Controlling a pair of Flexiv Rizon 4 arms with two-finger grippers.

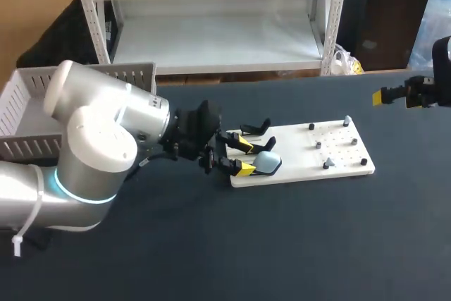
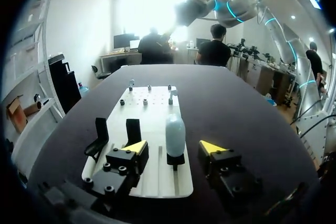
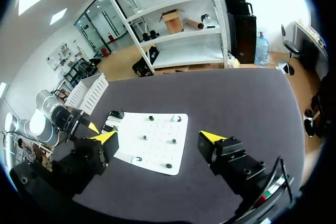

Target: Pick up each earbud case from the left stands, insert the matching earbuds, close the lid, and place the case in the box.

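Earbud case (image 1: 266, 163) sat at left end of board (image 1: 331, 142), frame centre. Left gripper (image 1: 245, 156) released, straddling case without contact, apparently aligned for grasp. Right gripper (image 3: 160, 137) released, empty, parked upper right.

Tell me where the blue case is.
Head view: the case sits on the board's left end, just ahead of the left gripper's open fingers.

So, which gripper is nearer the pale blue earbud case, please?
Left. The left gripper has its open fingers either side of the earbud case; the right gripper hangs far off, past the white board.
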